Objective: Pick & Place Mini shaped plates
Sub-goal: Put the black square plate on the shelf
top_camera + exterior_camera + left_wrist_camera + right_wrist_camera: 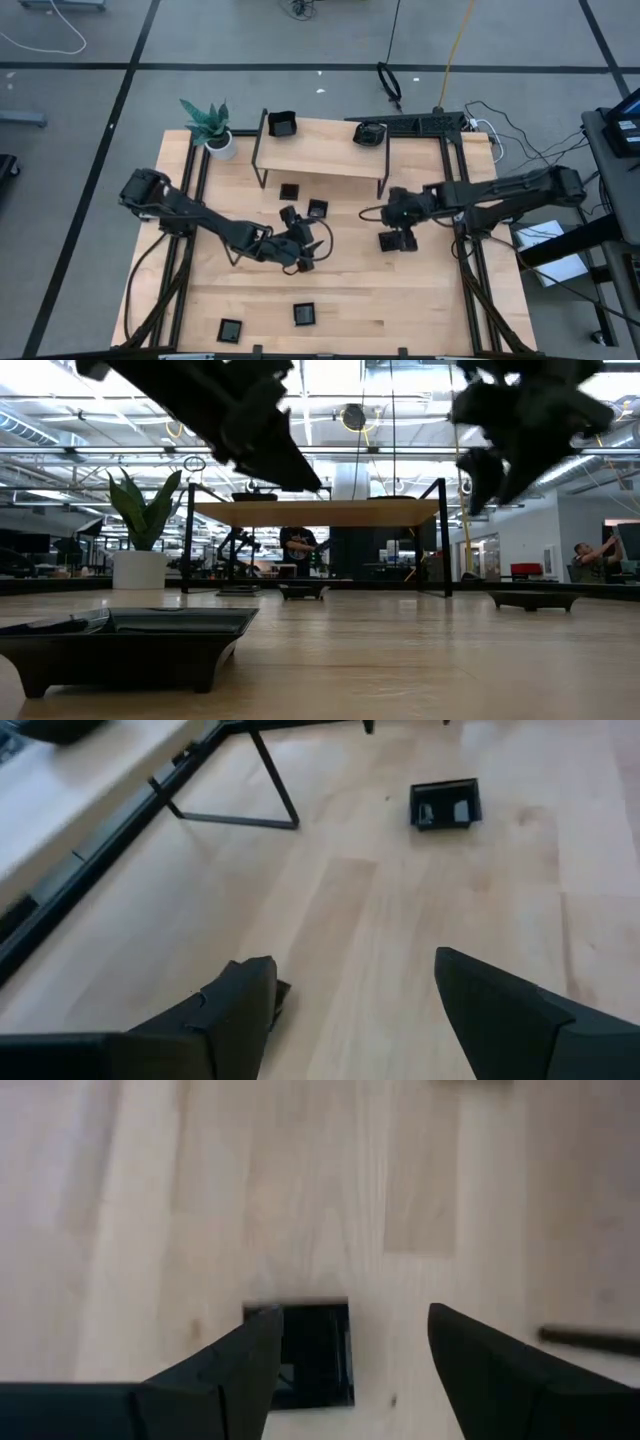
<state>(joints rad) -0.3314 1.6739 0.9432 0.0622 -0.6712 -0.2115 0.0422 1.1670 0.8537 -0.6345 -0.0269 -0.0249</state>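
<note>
Pale wooden worktop [400, 300] carries my scattered mini shaped plates [305, 313], with a low shelf [320, 150] and a potted plant [210, 128] along the far edge. Two plates already sit on the shelf, two lie at the near edge, a few lie just under the shelf, and one square plate [315, 1355] lies directly beneath my right tool [345, 1365], right of centre. That tool hangs above it with both fingers spread and nothing between them. My left tool [350, 1010] hovers left of centre, likewise released and empty, with another plate [446, 804] well ahead of it. These dishes look glossy, rigid and light, so I judge them slippery and liable to chip. I would take hold across two opposite rims, squarely, closing gently so the plate does not skate sideways.
</note>
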